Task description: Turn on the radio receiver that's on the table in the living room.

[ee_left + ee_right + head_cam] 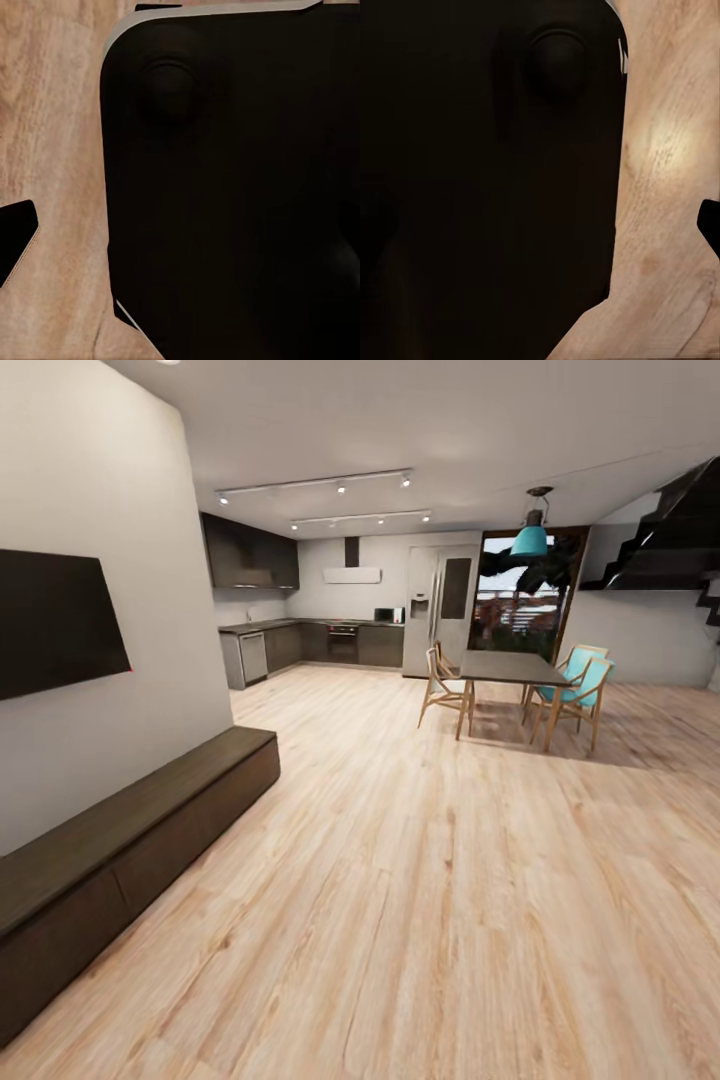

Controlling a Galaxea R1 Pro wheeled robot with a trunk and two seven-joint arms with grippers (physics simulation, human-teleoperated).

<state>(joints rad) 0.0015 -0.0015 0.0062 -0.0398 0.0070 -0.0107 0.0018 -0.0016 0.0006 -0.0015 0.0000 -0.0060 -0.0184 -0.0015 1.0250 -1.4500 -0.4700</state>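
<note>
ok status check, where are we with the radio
Pincers: state unreadable in the wrist views, dark robot body over wood floor. Ahead: dark dining table with chairs, kitchen behind. Low dark cabinet along the left wall.

Open-plan room with kitchen and dining corner.

We saw a light wood floor [420, 880] running the length of the room. A dark low cabinet [130, 840] sat against the white wall [90, 480] on our left, with a black wall screen [55, 622] mounted above it. At the far end stood a dark-cabinet kitchen [300, 640] with an oven [342, 644] and a pale fridge [437, 605]. Near it, a dark dining table [508, 668] stood on the floor, wooden chairs [445, 685] at its left edge and teal-backed chairs [580, 695] at its right. A teal pendant lamp [530, 538] hung over the table, and a dark staircase [670, 530] rose at the right.
</note>
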